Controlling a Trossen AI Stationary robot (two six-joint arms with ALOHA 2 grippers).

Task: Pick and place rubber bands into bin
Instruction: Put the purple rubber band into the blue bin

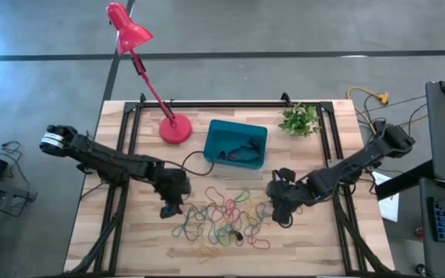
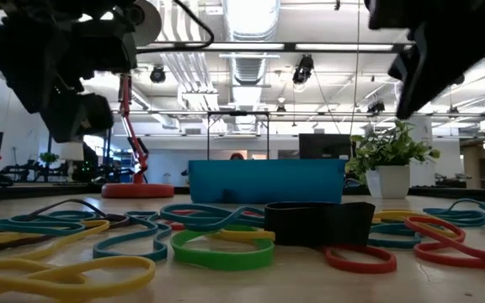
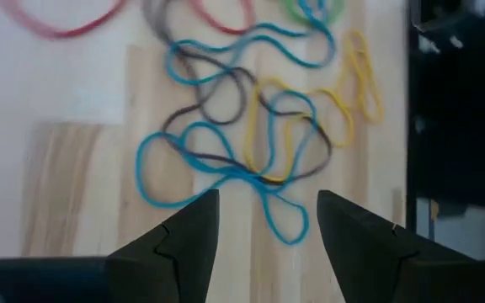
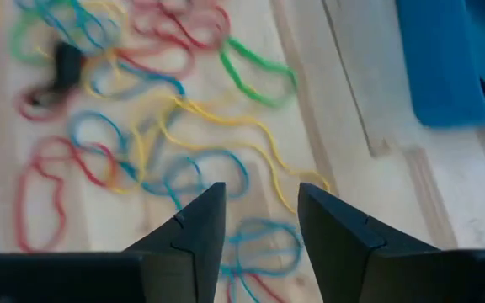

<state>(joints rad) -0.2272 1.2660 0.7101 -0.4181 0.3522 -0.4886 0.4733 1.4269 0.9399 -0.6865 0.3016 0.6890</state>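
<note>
- Your rubber bands (image 1: pixel 221 222) lie in a loose heap on the worktop (image 1: pixel 122 239), between the two arms, with the bin (image 1: pixel 236 144) behind the heap.
- Left end effector (image 1: pixel 170 207): released, empty, at the heap's left edge; teal loop (image 3: pixel 280 220) directly between its fingers.
- Right end effector (image 1: pixel 280 215): fingers apart, holding nothing, at the right edge.
- Both look equally near.

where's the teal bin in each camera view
High view: the bin sits at upper centre, just right of the red lamp base.
Low view: the bin is centre background, behind the rubber bands.
Left wrist view: not in it.
Right wrist view: the bin fills the upper right corner.
Shared landmark: the rubber bands.
</note>
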